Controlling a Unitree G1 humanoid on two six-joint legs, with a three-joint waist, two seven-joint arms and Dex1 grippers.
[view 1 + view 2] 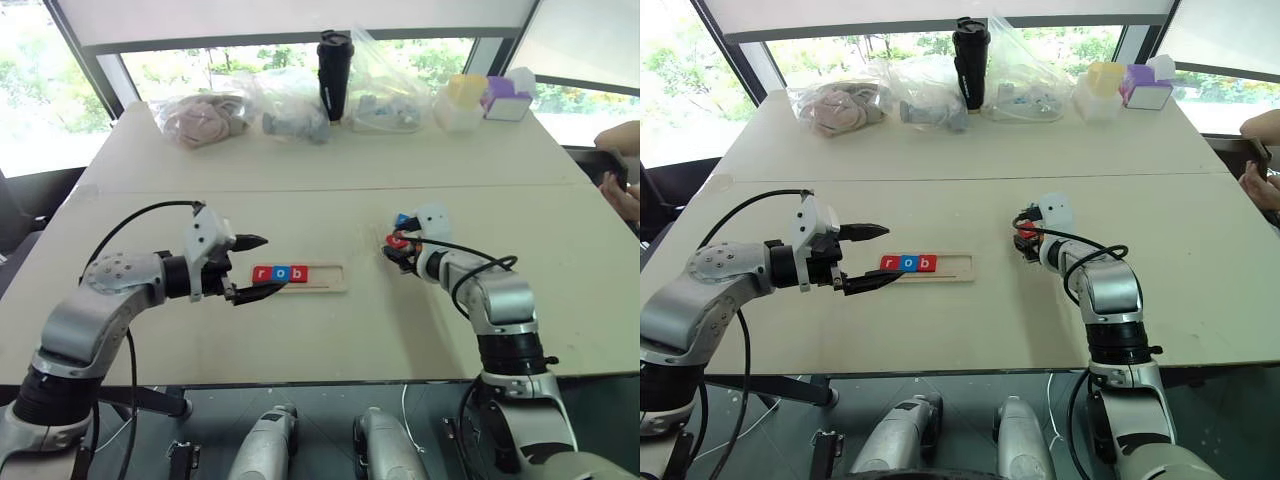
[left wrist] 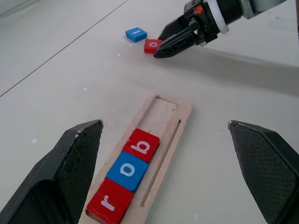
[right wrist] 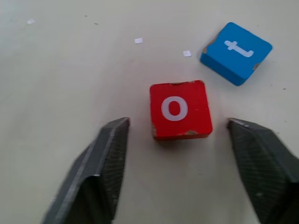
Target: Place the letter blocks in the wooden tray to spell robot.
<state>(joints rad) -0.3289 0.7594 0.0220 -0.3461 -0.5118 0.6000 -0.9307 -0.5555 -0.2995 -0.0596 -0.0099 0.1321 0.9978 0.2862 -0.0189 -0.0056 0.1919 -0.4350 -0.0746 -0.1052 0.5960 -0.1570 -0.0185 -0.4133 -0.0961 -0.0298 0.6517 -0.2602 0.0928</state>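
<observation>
The wooden tray (image 1: 325, 278) lies in the middle of the table. Three letter blocks sit in its left part: a red r (image 2: 109, 206), a blue o (image 2: 127, 170) and a red b (image 2: 141, 145). The tray's right part is bare. My left gripper (image 1: 275, 264) hovers open just left of the tray, pointing along it. To the right, a loose red o block (image 3: 180, 109) and a blue t block (image 3: 236, 52) lie flat on the table. My right gripper (image 3: 177, 123) is low over the red o block, open, with one finger on each side and a gap to each.
Along the far edge stand several clear bags (image 1: 205, 118), a black tumbler (image 1: 335, 75), and yellow (image 1: 465, 92) and purple (image 1: 508, 98) boxes. A person's hand (image 1: 622, 195) shows at the right edge. A seam crosses the tabletop behind the tray.
</observation>
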